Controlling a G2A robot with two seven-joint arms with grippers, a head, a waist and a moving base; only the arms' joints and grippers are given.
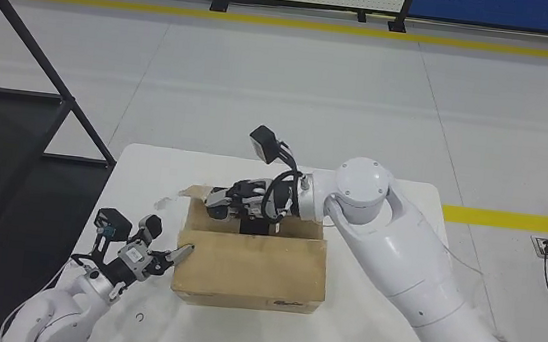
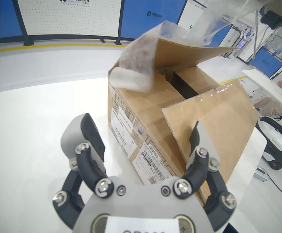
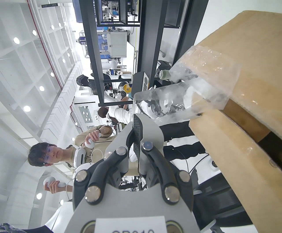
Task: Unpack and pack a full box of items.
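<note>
Box (image 1: 249, 264) sits on the desk (image 1: 380, 313), long axis left-right, flaps open. My left tool (image 1: 168, 241) is spread open just off its left end. My right tool (image 3: 136, 123) is pinched closed at the far flap, beside loose tape (image 3: 198, 88).

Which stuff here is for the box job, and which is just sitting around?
For the job:
cardboard box
clear tape, partly peeled off it
left gripper, open beside the box
right gripper, shut on the tape

Just around:
black frame
yellow floor line
floor socket
</note>
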